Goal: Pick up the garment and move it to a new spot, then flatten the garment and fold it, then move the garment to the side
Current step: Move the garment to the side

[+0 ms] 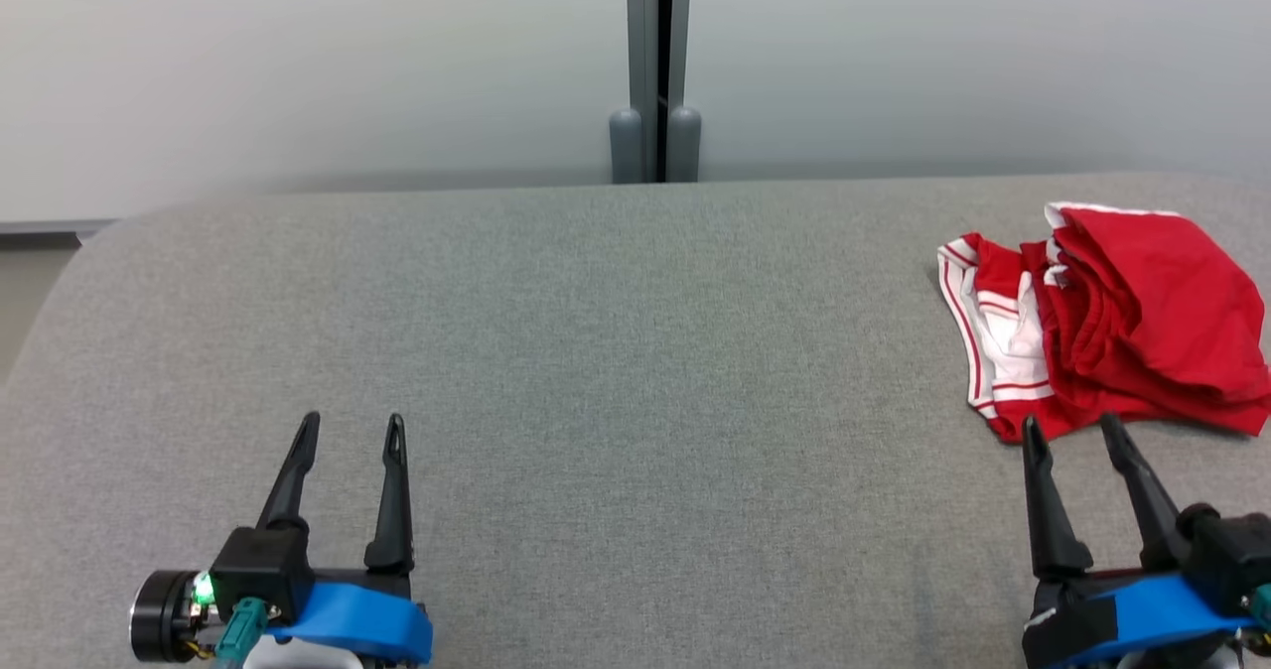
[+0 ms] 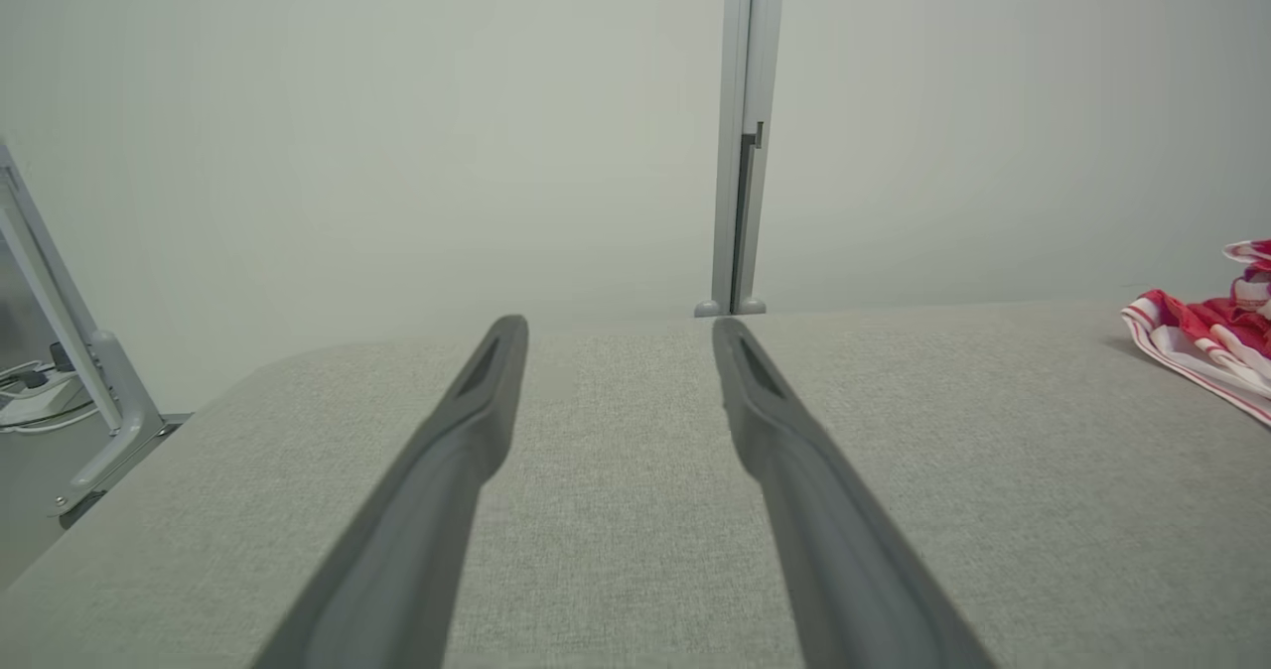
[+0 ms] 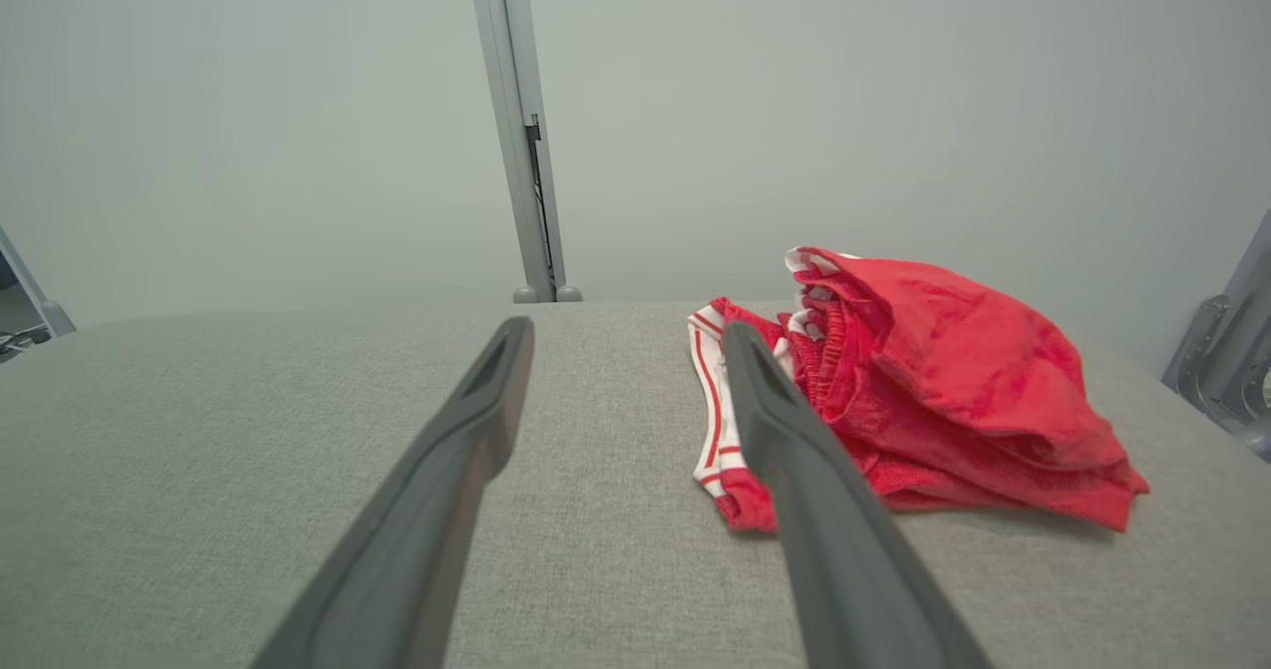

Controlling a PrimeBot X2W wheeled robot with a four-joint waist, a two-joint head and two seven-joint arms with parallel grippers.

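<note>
The garment, red with white-striped trim, lies crumpled in a loose heap on the right side of the grey surface. The right claw hovers just before the heap's near edge, its two fingers spread wide and holding nothing. In the right wrist view one finger overlaps the white-striped band, but whether it touches the cloth cannot be told. The left claw is well apart from the garment, over bare surface at the lower left, its fingers also spread and empty. Behind the surface stands a pale wall with a grey post at its middle.
</note>
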